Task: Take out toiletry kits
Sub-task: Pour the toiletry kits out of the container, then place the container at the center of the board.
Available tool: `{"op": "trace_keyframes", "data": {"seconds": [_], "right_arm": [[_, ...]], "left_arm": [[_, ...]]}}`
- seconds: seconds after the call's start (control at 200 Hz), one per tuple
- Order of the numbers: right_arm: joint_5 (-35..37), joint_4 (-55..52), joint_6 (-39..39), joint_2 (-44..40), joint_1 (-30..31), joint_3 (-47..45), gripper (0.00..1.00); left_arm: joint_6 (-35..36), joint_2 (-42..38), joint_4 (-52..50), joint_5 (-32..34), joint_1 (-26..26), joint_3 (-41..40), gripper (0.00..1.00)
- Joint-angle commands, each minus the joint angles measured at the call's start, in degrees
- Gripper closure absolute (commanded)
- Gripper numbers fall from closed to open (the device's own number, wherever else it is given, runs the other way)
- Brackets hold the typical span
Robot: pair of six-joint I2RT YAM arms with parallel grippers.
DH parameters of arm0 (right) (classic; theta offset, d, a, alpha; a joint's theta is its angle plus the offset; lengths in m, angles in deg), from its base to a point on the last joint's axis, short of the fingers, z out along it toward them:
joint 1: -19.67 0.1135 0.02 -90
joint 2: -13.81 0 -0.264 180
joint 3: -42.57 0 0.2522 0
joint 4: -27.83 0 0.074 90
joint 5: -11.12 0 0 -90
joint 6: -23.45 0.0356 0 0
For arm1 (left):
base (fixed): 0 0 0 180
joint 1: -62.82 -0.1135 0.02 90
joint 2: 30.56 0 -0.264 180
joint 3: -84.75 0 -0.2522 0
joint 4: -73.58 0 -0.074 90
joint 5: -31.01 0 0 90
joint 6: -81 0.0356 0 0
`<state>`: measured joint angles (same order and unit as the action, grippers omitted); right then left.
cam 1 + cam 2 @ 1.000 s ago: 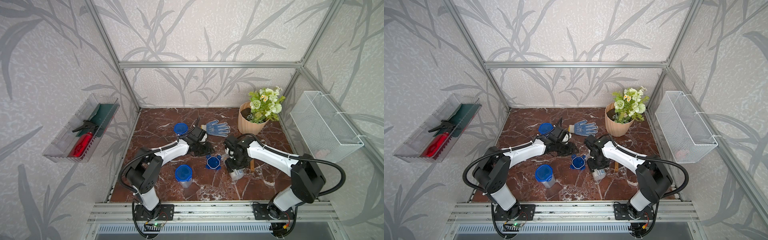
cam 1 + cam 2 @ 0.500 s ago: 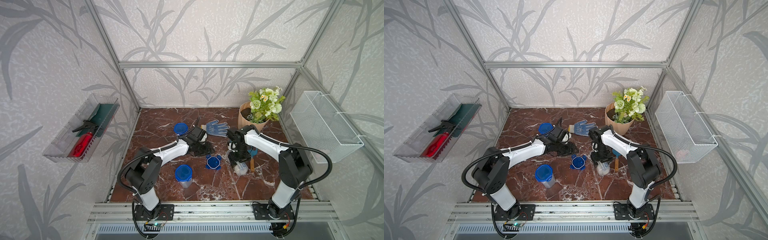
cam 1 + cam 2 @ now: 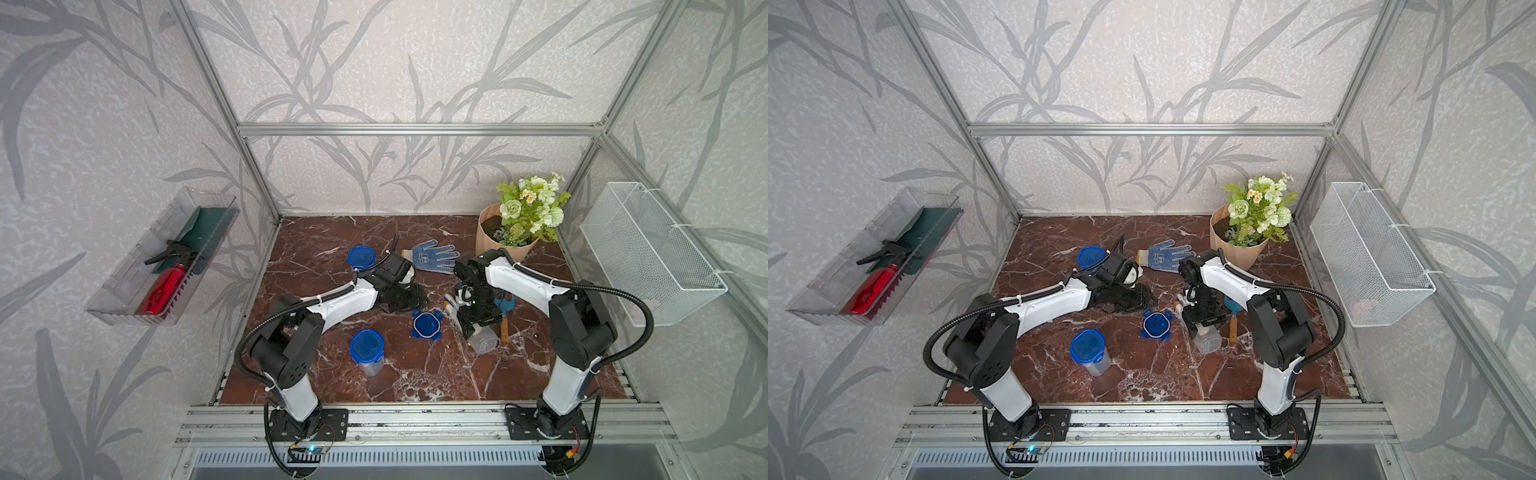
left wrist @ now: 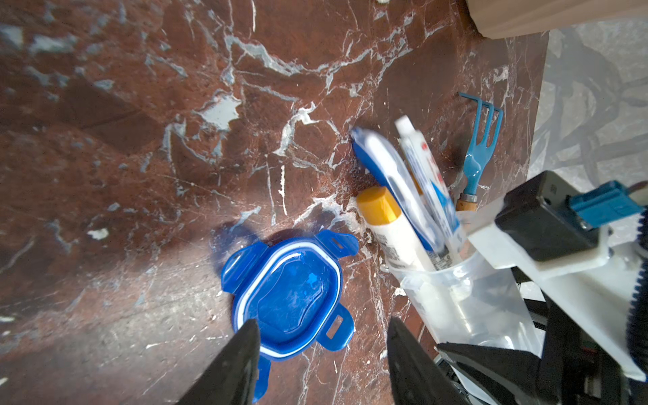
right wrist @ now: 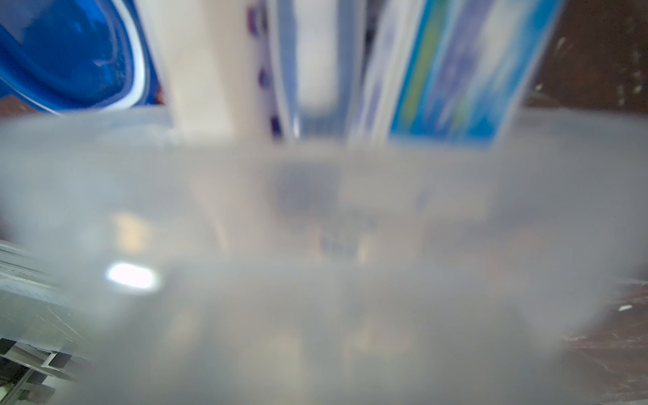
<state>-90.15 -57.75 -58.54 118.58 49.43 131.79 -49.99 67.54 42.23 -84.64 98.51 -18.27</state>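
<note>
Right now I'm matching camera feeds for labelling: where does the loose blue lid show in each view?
Top view: loose blue lid below centre, beside the clear cup.
Top view: same spot, beside that cup.
Left wrist: lid just beyond the left gripper, cup alongside.
Right wrist: blurred blue patch past the cup's rim.
Shared landmark: the clear cup.

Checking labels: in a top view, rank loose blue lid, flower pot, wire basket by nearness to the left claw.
1. loose blue lid, just beside the left claw.
2. flower pot, back right.
3. wire basket, right wall.
</note>
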Motion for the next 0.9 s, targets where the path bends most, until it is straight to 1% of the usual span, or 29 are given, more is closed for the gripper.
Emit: {"op": "trace_keyframes", "data": {"seconds": [0.0, 0.055, 0.105, 0.215, 0.285, 0.395, 0.49, 0.595, 0.705, 0.79, 0.9], "right_arm": [[-1.1, -1.1, 0.2, -4.4, -0.1, -4.7, 0.54], [-1.2, -0.6, 1.2, -6.7, -0.2, -7.4, 0.54], [-1.8, -0.5, 2.2, -10.5, -0.2, -9.5, 0.54], [-2.4, -1.1, 4.6, -16.5, -0.1, -12.1, 0.54], [-2.6, -1.8, 5.6, -19.9, 0.0, -12.4, 0.54], [-3.8, -2.7, 6.7, -25.0, 0.3, -12.2, 0.54], [-2.6, -0.9, 7.1, -27.9, 2.6, -10.6, 0.55], [2.3, 6.3, 7.4, -29.5, 7.1, -9.8, 0.58], [5.8, 17.3, 6.4, -29.3, 10.2, -11.4, 0.59], [7.4, 27.0, 4.5, -29.1, 12.3, -13.6, 0.61], [10.7, 37.7, 2.3, -29.1, 14.6, -15.6, 0.62]], "left_arm": [[0.3, -0.8, -1.0, -0.1, 0.1, 0.1, 0.42], [0.3, -0.5, -0.9, -0.2, 0.0, 0.3, 0.42], [0.2, 0.0, -0.8, -0.6, 0.0, 0.5, 0.42], [-0.2, 0.9, -0.8, -1.4, 0.0, 0.7, 0.42], [-0.2, 0.6, -0.8, -1.4, 0.0, 0.7, 0.41], [0.2, -0.6, -1.3, -0.2, 0.1, 0.6, 0.38], [0.6, -1.3, -2.0, 0.7, 0.1, 0.8, 0.33], [0.8, -2.1, -3.4, 0.9, 0.0, 1.8, 0.25], [1.0, -4.5, -5.1, 2.8, 0.0, 2.4, 0.2], [1.0, -7.3, -6.3, 4.6, 0.0, 2.4, 0.17], [0.4, -11.3, -6.7, 6.4, 0.1, 1.7, 0.18]]}}
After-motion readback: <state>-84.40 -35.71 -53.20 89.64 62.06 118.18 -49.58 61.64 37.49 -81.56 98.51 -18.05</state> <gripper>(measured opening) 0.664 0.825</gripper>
